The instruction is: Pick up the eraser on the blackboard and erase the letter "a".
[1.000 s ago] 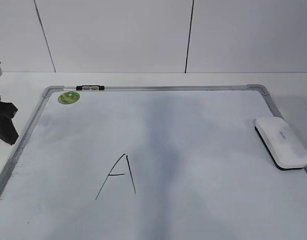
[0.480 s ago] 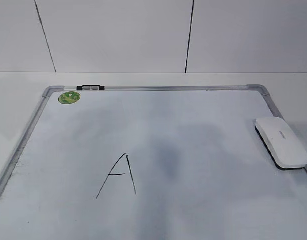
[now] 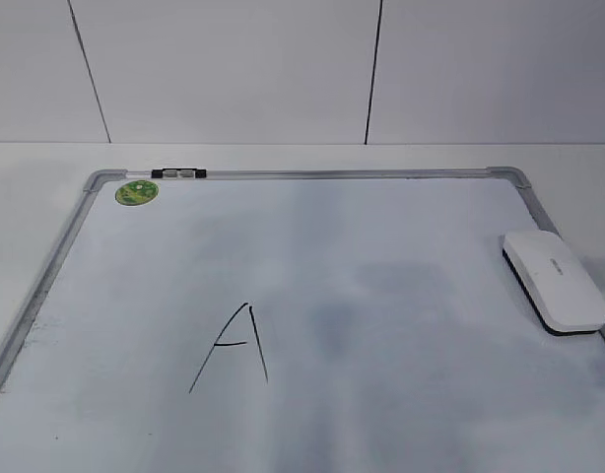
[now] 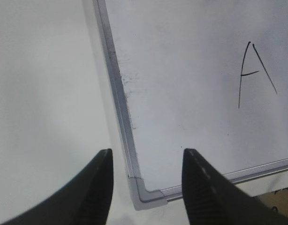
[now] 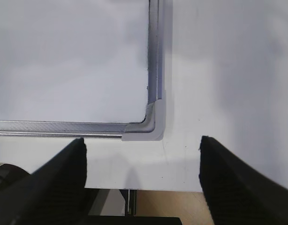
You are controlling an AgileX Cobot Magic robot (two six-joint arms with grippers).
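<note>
The white eraser lies on the right edge of the blackboard, black felt down. A large capital "A" is drawn at the lower left and also shows in the left wrist view. No small cursive "a" shows in any view. Neither gripper is in the exterior view. My left gripper is open and empty above the board's near left corner. My right gripper is open and empty above the near right corner. The eraser is out of both wrist views.
A round green sticker and a small black clip sit at the board's far left corner. The white table's front edge lies just below the right gripper. A white panelled wall stands behind.
The dark part of the left arm seen at the exterior view's left edge one second ago has left the view. The grey shadow on the board has faded.
</note>
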